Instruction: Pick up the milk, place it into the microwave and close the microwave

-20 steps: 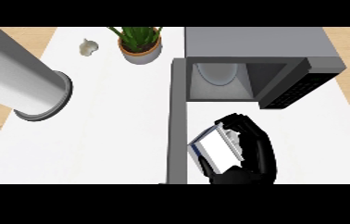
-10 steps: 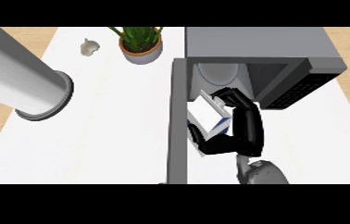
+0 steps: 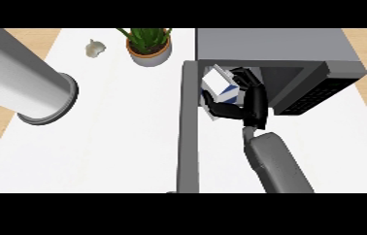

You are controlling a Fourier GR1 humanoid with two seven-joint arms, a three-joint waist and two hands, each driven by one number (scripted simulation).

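Right hand (image 3: 247,105): fingers and thumb are curled round the milk (image 3: 219,86), a white carton with blue markings. The upper fingers (image 3: 243,76) wrap over the carton's far edge; the thumb (image 3: 219,110) closes against its near side. The carton sits tilted in the grasp, partly hidden by the hand.

Location: the milk is at the mouth of the microwave (image 3: 276,47), within the dark opening just beyond the fingertips. Whether it rests on the microwave floor cannot be told. The open microwave door (image 3: 189,132) stands edge-on just left of the thumb, running toward the lower edge of the view.

Right forearm (image 3: 276,163) enters from below, behind the hand.

Left hand: not shown.

Also on the counter (image 3: 122,132): a potted plant (image 3: 149,44) and a garlic bulb (image 3: 94,47), well left of the fingers.
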